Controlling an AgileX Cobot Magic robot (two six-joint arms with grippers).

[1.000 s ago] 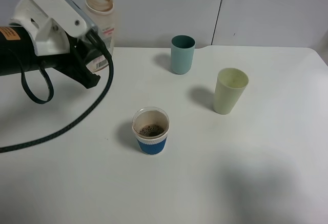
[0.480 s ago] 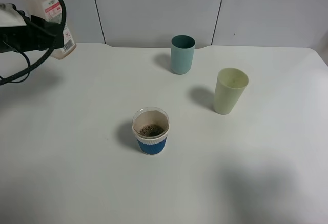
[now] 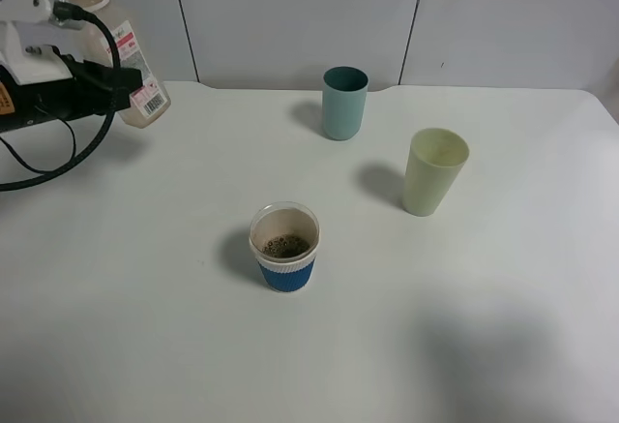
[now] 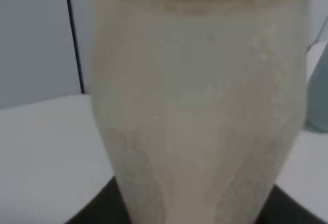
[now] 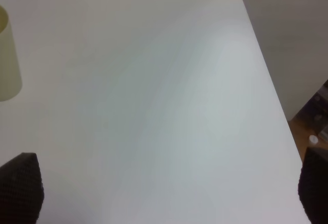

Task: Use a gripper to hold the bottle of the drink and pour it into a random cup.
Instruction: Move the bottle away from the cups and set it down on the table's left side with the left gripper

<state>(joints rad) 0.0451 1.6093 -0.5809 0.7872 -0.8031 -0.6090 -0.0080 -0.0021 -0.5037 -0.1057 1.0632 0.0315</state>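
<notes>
Left gripper (image 3: 114, 82) sits at far left-back of table (image 3: 464, 346) w/ jaws pinching the bottle (image 3: 131, 50) around its middle. Bottle leans a bit, open neck up and away from the cups. Vs 0.5 s ago it's lower and slightly further in from the corner; vs 1 s ago the whole tool is much further from the cam. Can't tell if the bottle base touches the table or hangs just above.

Left wrist view: bottle (image 4: 200, 106) fills the frame and looks clear w/ pale brownish film, no dark liquid visible, dark jaws at its foot.

Cup (image 3: 284, 247) is mid-table, well apart from the bottle, upright, w/ drink (image 3: 285, 246) as a dark patch at the bottom. Looks the same in all 3 ext frames, so no liquid added in the last sec.

Teal tumbler (image 3: 344, 102) and pale green tumbler (image 3: 434, 171) haven't moved.

Right gripper (image 5: 166, 188): tips spread wide, nothing between, over bare table near the pale green tumbler.

Read: pour prob done, bottle prob empty, and this is the put-down/retreat phase. Remaining is likely setting the bottle down upright, then release.
</notes>
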